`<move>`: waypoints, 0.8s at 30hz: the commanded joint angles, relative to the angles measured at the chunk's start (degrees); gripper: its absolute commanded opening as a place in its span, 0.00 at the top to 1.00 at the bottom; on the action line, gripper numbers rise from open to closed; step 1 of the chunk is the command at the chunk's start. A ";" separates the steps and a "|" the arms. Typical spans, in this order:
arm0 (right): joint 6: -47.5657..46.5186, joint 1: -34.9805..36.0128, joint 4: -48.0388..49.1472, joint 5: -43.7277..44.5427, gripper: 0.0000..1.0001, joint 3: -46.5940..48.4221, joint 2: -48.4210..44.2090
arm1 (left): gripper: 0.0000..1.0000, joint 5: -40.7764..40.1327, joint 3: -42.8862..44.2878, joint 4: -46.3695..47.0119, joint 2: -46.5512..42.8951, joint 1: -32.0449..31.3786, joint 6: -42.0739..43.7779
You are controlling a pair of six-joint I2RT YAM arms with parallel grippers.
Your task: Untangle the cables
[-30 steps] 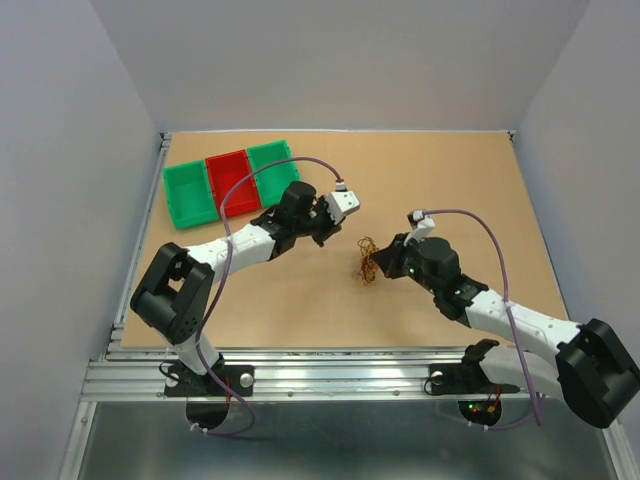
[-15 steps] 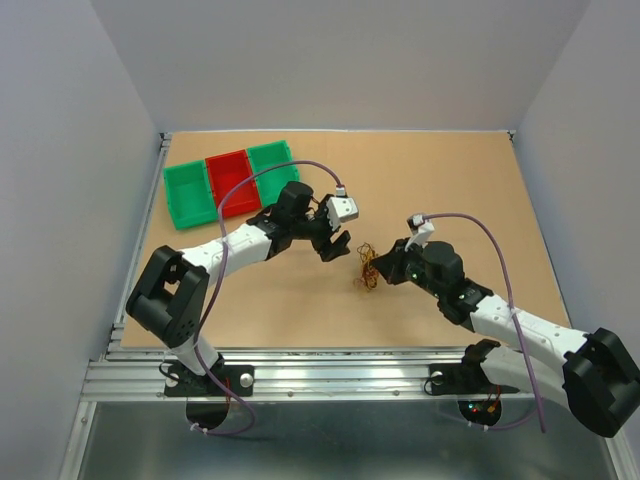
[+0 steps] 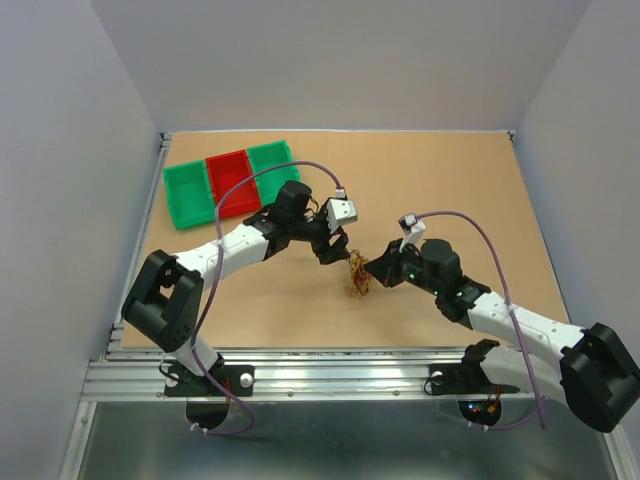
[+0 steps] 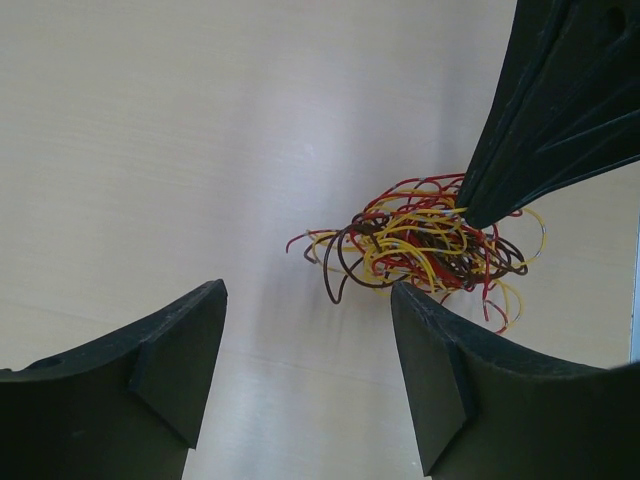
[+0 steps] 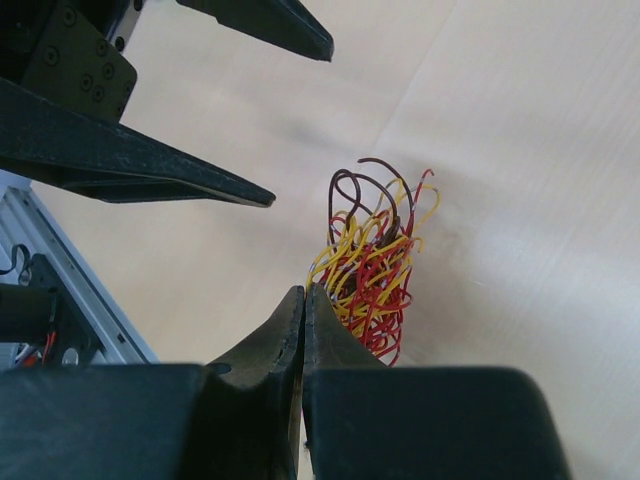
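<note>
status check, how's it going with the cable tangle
Left gripper open, just short of the clump. Right gripper shut on cables, all one knotted clump. Bins back left, not in the way.

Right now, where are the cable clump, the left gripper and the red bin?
cable clump (image 4: 425,245): left wrist view, middle of the tangle.
left gripper (image 4: 308,295): left wrist view, gap midway between its fingertips.
red bin (image 3: 225,175): top view, its bare floor.
</note>
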 commanded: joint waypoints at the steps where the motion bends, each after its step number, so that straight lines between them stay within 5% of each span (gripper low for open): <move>1: -0.66 1.17 4.08 -2.18 0.99 4.90 0.48 | 0.23 2.59 2.69 -1.13 -0.26 -0.31 1.21; 11: -0.66 1.96 4.08 -2.79 0.99 5.87 0.48 | 0.31 3.82 5.41 -4.47 3.78 -1.10 2.70; 15: -0.83 2.05 4.08 -2.80 0.99 5.87 0.57 | 0.57 4.17 6.90 -5.88 5.36 -1.19 2.87; 18: -0.92 2.14 4.17 -2.71 0.99 5.69 0.57 | 0.97 4.88 7.17 -6.23 5.37 -1.19 2.53; 24: -0.83 2.14 3.91 -1.31 0.99 5.17 -0.05 | 1.00 7.43 8.31 -8.69 5.28 -1.02 3.40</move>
